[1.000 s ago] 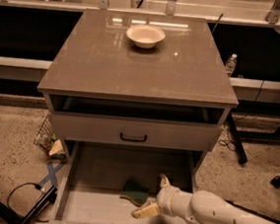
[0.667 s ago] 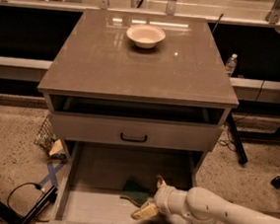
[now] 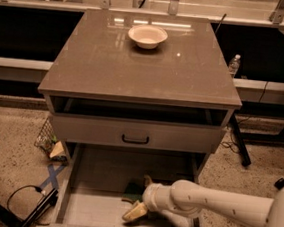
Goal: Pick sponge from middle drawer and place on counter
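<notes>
A robot's gripper [image 3: 141, 198] reaches into the open drawer [image 3: 87, 208] at the foot of a cabinet, its white arm [image 3: 218, 203] coming in over the drawer's right wall. The sponge [image 3: 132, 189], dark green face up, lies on the drawer's pale floor about midway across and toward the back half. The fingers [image 3: 135, 213] look spread, one pale finger lying toward the drawer's front and the other tip just showing behind the sponge, so they seem to straddle it rather than clamp it. Whether either finger touches it cannot be made out. The step in hand appears to be the grasp itself. To do it well, the fingers should be level with the sponge's yellow body, not just its thin top face, and should close squarely so the soft block is pinched and not pushed along the floor. The lift should then go straight up within the drawer before any turn, because the closed drawer front [image 3: 180, 138] hangs directly above the drawer's back and the wrist sits clear in front of it. The table [image 3: 136, 70], high above the drawer, carries a white bowl [image 3: 147, 35] toward its far side, so its near half looks the safer landing spot.
</notes>
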`<state>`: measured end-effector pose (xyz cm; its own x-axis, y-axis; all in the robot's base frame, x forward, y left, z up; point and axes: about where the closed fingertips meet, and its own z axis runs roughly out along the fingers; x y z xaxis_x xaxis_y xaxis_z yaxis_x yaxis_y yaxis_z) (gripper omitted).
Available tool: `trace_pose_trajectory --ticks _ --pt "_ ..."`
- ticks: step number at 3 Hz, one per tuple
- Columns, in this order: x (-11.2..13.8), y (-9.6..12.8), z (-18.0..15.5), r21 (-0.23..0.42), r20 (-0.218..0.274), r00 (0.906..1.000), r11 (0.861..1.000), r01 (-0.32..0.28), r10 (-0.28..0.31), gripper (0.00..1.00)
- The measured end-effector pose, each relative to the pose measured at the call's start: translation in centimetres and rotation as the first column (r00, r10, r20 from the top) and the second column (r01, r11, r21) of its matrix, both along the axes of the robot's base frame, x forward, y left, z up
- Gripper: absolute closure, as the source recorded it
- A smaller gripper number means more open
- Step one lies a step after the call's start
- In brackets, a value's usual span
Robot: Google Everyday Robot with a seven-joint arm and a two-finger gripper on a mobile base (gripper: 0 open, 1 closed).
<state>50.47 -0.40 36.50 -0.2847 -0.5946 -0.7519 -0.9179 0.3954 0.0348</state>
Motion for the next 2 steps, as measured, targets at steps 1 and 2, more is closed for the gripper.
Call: trace_pose_trajectory --ticks 1,2 --pt "-0.01 1.75 -1.26 0.003 -0.019 0.9998 1.0 -0.007 0.007 0.23" --pt "-0.09 1.89 -1.26 0.004 -0.02 0.9998 1.0 -0.01 0.01 0.47"
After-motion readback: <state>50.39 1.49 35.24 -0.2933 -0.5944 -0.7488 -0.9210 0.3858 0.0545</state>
